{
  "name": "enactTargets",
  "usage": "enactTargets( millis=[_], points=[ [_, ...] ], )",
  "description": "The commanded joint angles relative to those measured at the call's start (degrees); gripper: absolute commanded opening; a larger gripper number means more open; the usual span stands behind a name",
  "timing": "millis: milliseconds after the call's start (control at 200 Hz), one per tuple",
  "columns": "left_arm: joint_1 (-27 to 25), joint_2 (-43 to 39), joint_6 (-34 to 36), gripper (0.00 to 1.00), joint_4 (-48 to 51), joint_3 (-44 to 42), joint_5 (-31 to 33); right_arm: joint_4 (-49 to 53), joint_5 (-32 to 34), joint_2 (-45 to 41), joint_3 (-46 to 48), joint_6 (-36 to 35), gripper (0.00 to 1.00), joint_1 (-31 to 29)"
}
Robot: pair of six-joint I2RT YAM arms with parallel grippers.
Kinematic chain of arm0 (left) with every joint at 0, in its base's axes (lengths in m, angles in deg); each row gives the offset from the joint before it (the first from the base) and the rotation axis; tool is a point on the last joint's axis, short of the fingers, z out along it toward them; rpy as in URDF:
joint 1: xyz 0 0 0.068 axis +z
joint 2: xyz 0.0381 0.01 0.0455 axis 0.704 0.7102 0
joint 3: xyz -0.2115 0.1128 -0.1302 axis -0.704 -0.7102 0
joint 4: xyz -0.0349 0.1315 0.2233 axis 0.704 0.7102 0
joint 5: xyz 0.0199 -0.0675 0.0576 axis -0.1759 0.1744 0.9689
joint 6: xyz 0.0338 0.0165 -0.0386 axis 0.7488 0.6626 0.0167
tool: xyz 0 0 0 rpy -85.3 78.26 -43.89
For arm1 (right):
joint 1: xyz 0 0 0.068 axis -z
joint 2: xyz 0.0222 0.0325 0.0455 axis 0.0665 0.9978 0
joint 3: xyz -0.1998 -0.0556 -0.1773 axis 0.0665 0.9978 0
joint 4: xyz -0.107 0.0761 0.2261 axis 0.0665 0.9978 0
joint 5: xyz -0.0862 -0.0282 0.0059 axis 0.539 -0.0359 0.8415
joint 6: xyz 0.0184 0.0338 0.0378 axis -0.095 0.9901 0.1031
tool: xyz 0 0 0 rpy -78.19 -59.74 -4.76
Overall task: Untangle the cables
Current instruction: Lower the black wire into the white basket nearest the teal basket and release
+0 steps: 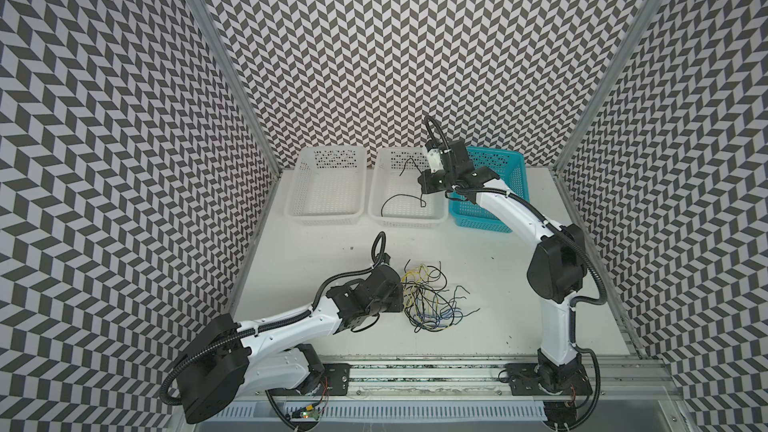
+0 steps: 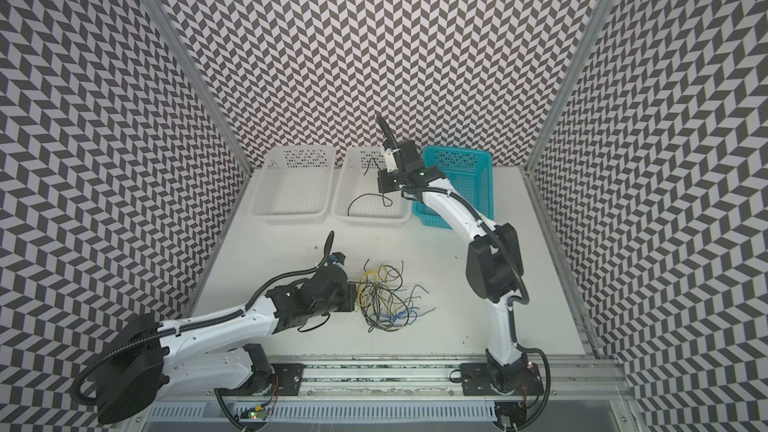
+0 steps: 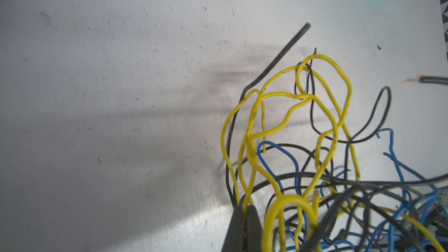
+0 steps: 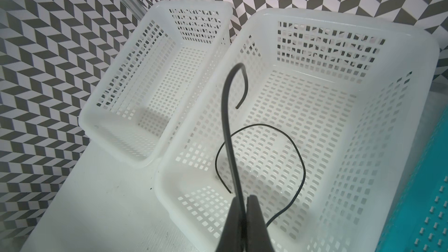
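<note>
One wire [image 4: 300,156] held over basket — whole tangle [image 1: 432,299] left
My right claw [image 4: 243,201] pinches a black wire [image 4: 226,107], basket [image 4: 315,18] beneath; my left claw [image 3: 244,210] clamps yellow wire [image 3: 252,122].

Both top views look down from high above the 6 o'clock edge of the worktop [image 1: 478,251] toward the wall [image 1: 374,56] at 12 o'clock, far off, and share almost the whole scene. The left wrist camera sits low and close, looking past the left gripper [image 3: 245,208] across the cables [image 3: 335,127]. The right wrist camera looks steeply down past the right gripper [image 4: 243,201] into the middle white basket [image 4: 315,15], also in both top views.
</note>
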State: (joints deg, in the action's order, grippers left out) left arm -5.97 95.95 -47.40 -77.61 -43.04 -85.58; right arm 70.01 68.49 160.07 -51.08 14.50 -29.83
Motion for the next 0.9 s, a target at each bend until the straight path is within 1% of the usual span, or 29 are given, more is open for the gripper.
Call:
enactTargets(
  millis=[0,90,200,290,411,466,596,791,896],
  points=[
    [-0.4,-0.8,-0.2,0.00,0.5,-0.3,1.8,4.0,-0.4,3.4,-4.5,-1.0,0.00,-0.5],
    [-0.5,-1.1,-0.4,0.00,0.6,-0.3,2.0,6.6,1.6,5.4,-6.1,-1.2,0.00,-0.5],
    [-0.5,-1.6,-0.4,0.00,1.0,-0.4,2.3,9.1,-0.3,7.8,-7.8,-2.1,0.00,-0.6],
    [-0.5,-1.8,-0.3,0.00,1.2,-0.3,2.6,13.0,0.6,10.0,-10.6,-2.6,0.00,-0.7],
    [-0.5,-1.7,-0.2,0.00,1.2,-0.1,2.7,14.6,0.4,10.7,-11.5,-3.4,0.01,-1.0],
    [-0.5,-1.5,-0.2,0.00,1.2,-0.2,2.7,15.4,0.8,10.5,-11.8,-3.6,0.05,-1.3],
    [-0.5,-1.2,-0.1,0.00,1.2,-0.1,2.7,18.0,1.1,10.1,-13.7,-4.0,0.18,-1.3],
    [-0.5,-0.9,-0.2,0.00,0.8,-0.1,2.7,21.3,1.1,8.8,-15.8,-5.2,0.31,-1.5],
    [-0.5,-0.6,-0.2,0.00,0.6,0.1,2.6,22.5,1.4,7.0,-16.6,-5.1,0.36,-1.5]
  ],
)
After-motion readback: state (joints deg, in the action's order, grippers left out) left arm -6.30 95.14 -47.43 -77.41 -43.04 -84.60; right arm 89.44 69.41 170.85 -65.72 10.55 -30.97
